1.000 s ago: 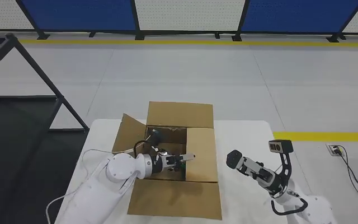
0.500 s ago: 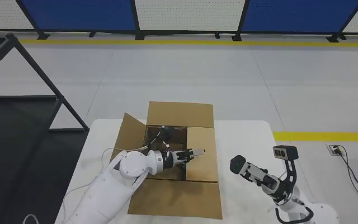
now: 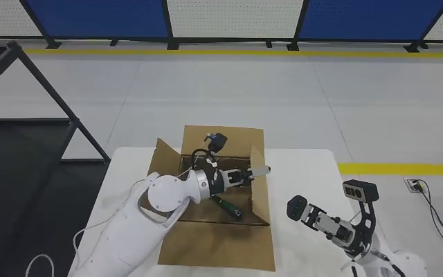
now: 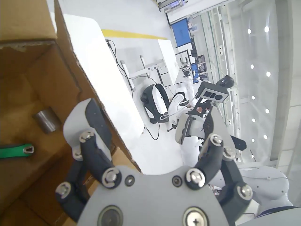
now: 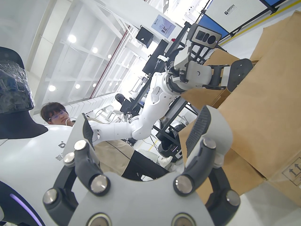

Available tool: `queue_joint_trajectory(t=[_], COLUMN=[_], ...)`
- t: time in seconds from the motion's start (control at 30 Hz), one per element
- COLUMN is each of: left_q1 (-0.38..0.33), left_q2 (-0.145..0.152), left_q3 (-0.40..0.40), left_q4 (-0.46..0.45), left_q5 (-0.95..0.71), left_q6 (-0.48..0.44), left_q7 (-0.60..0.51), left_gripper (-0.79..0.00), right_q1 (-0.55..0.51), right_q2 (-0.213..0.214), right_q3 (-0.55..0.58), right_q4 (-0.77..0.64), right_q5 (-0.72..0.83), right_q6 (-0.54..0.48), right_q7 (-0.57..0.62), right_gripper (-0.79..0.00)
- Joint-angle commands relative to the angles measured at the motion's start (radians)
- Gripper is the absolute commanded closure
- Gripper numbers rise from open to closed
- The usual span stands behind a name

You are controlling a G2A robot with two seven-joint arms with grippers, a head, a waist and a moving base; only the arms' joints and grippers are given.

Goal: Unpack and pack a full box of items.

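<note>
While the left hand [image 4: 150,109] sits wide open straddling the raised right flap [image 3: 259,194] of the cardboard box [image 3: 221,138] on the table [image 3: 304,166], a green-handled tool [image 3: 226,206] lies inside the box and the right hand [image 5: 144,118], open and empty too, hangs near the box's right side.

In the right wrist view, the cardboard box [image 5: 258,118] carries on its side a printed handling mark [image 5: 291,171]: two arrows side by side in a thin frame. Behind it, a white partition panel [image 5: 237,3] bears a short dark brand word beside a round logo. The print on a wall poster [image 5: 164,25] is too small to read.
</note>
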Motion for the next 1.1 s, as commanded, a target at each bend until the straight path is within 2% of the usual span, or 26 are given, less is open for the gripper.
queue_joint_trajectory(t=[0.0, 0.07, 0.37, 0.5, 0.6, 0.7, 0.8, 0.93, 1.07], left_q1=[-0.033, -0.073, -0.196, -0.225, -0.24, -0.25, -0.252, -0.24, -0.2], left_q2=[-0.022, -0.046, -0.174, -0.223, -0.246, -0.254, -0.246, -0.222, -0.177], left_q3=[0.036, 0.08, 0.246, 0.286, 0.29, 0.267, 0.225, 0.159, 0.052], left_q4=[0.037, 0.087, 0.324, 0.403, 0.445, 0.471, 0.477, 0.456, 0.356], left_q5=[-0.051, -0.048, -0.138, -0.168, -0.183, -0.19, -0.189, -0.168, -0.117], left_q6=[-0.009, -0.021, -0.098, -0.132, -0.165, -0.199, -0.221, -0.231, -0.23], left_q7=[0.004, 0.02, 0.053, 0.05, 0.048, 0.046, 0.034, 0.027, 0.018], left_gripper=[-0.785, -0.785, -0.785, -0.785, -0.785, -0.785, -0.785, -0.785, -0.785], right_q1=[-0.02, -0.047, -0.051, -0.065, -0.056, -0.036, -0.022, -0.01, -0.01], right_q2=[0.005, 0.009, 0.01, 0.015, 0.02, 0.025, 0.029, 0.035, 0.041], right_q3=[0.021, 0.058, 0.054, 0.04, 0.032, 0.02, 0.01, 0.005, 0.002], right_q4=[-0.017, -0.032, -0.043, -0.081, -0.075, -0.053, -0.038, -0.021, -0.017], right_q5=[0.006, -0.02, -0.03, -0.078, -0.137, -0.199, -0.255, -0.319, -0.349], right_q6=[0.001, 0.005, 0.011, 0.029, 0.071, 0.125, 0.17, 0.219, 0.249], right_q7=[0.009, -0.028, -0.04, -0.046, -0.052, -0.078, -0.108, -0.134, -0.156], right_gripper=[-0.785, -0.785, -0.785, -0.785, -0.785, -0.785, -0.785, -0.785, -0.785])
